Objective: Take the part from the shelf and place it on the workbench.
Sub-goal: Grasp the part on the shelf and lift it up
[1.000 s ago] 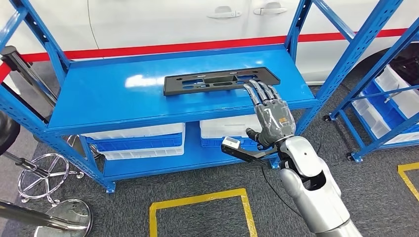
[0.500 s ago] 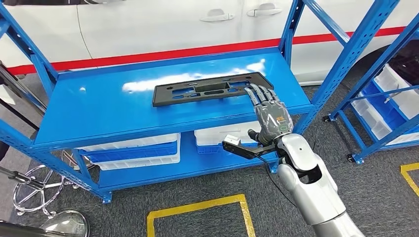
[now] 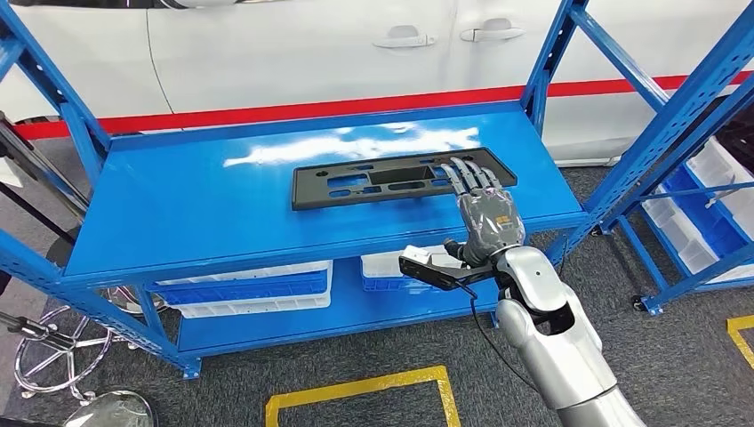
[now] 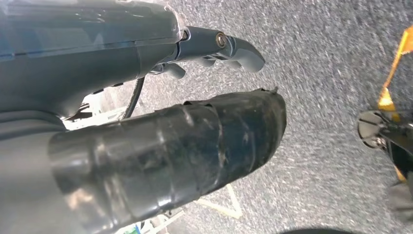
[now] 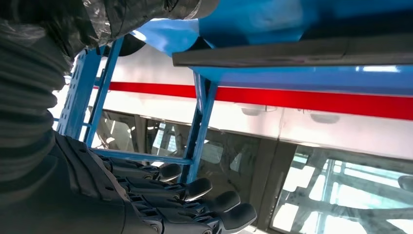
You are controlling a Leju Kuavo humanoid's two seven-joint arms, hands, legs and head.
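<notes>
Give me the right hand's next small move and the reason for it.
Probably move the open hand further in and down to the part's near edge. In the head view the right hand is stretched flat over the part's right end, holding nothing, and the part lies flat on the shelf, so a grip must come before lifting.

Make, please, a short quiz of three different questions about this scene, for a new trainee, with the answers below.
1. True or false: the black part lies flat on the upper level of the blue shelf.
2. Which hand reaches over the part's end: (a) the left hand, (b) the right hand?
3. Fill in: under the upper level stand white ___.

Key: 1 true; 2 b, fingers extended over the part's right end, no grip yet; 3 bins.
</notes>
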